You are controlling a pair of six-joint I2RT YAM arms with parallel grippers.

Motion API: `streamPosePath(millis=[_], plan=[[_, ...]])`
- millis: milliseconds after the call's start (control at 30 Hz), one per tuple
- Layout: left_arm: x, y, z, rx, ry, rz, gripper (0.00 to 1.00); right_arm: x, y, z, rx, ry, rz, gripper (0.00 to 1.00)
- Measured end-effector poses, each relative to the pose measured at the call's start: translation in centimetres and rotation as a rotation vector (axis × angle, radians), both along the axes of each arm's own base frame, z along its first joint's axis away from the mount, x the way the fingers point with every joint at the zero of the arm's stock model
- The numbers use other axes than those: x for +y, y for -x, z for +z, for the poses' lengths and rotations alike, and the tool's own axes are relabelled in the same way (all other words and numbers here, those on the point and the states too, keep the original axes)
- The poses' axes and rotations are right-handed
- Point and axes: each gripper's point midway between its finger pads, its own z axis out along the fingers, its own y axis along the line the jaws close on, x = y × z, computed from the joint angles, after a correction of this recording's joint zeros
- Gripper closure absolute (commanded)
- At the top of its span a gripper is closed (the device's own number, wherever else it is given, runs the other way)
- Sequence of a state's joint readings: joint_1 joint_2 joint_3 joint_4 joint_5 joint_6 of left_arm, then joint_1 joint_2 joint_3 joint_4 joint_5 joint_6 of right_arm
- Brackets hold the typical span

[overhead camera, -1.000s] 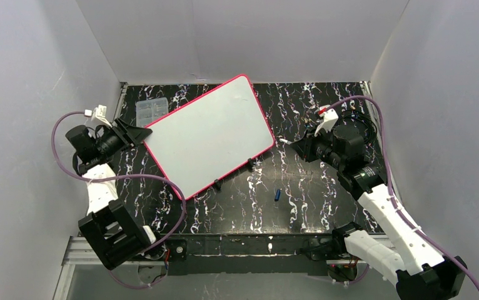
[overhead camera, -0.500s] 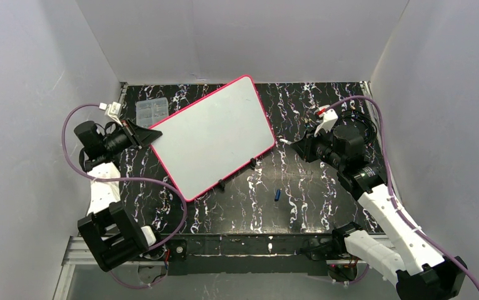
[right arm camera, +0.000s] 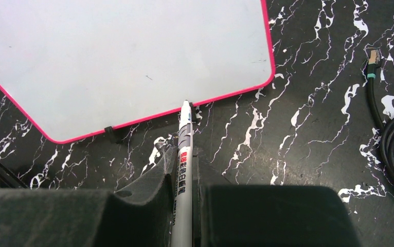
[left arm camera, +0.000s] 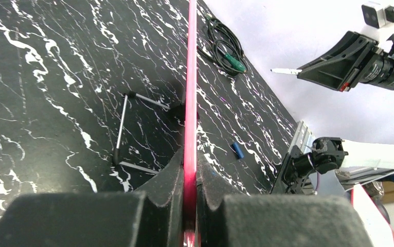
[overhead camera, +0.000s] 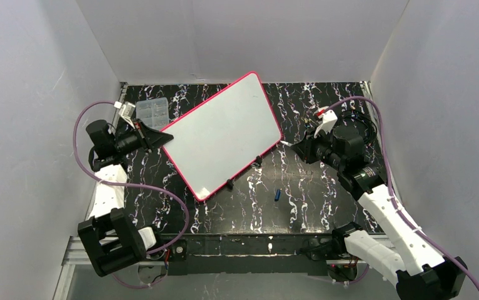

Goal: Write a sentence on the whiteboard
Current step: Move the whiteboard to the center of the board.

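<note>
The whiteboard [overhead camera: 224, 134], white with a pink-red rim, stands tilted on small black feet at mid-table. Its face [right arm camera: 123, 56] is blank; the sentence is not in view. My left gripper [overhead camera: 164, 139] is shut on the board's left edge. The left wrist view shows the rim [left arm camera: 190, 92] edge-on, pinched between the pads at the left gripper [left arm camera: 190, 172]. My right gripper [overhead camera: 298, 147] is shut on a grey-white marker [right arm camera: 184, 149]. The marker's tip [overhead camera: 283, 143] hangs just off the board's near right edge, not touching it.
A clear compartment box [overhead camera: 152, 111] lies behind the left gripper. A blue marker cap [overhead camera: 276, 194] rests on the black marbled table in front of the board. Coiled dark cable [right arm camera: 393, 134] lies at the right. White walls enclose three sides.
My left gripper has closed on the board's left edge and moved right. The board has swung with it and stands steeper. The right arm and marker have not moved.
</note>
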State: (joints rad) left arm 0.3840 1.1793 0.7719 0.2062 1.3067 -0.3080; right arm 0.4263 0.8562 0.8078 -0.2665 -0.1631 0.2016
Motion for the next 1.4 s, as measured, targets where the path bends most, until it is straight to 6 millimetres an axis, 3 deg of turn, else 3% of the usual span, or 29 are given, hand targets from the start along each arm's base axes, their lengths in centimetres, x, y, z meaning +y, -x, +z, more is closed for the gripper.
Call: streamPosePath(millis=[600, 833, 1033, 1133, 1233, 1400], plan=[[-6.2, 1.6, -0.2, -0.027, -0.032, -0.145, 1.00, -0.1, 0.4, -0.2, 0.011, 0.004, 0.002, 0.99], [-8.4, 2.3, -0.3, -0.013, -0.029, -0.205, 1.00, 1.0, 1.1, 0.8, 0.000, -0.047, 0.070, 0.99], [-8.5, 2.3, -0.6, 0.006, -0.030, -0.195, 0.82, 3.4, 1.8, 5.0, -0.100, -0.214, 0.132, 0.99], [-8.9, 3.4, -1.9, 0.079, -0.038, -0.219, 0.69, 5.3, 2.5, 6.1, -0.127, -0.251, 0.176, 0.99], [-9.2, 4.3, -2.9, 0.142, -0.041, -0.237, 0.63, 7.6, 3.0, 5.8, -0.125, -0.254, 0.215, 0.99], [-9.2, 4.8, -3.2, 0.170, -0.043, -0.238, 0.58, 12.2, 4.2, 3.8, -0.094, -0.218, 0.268, 0.99]])
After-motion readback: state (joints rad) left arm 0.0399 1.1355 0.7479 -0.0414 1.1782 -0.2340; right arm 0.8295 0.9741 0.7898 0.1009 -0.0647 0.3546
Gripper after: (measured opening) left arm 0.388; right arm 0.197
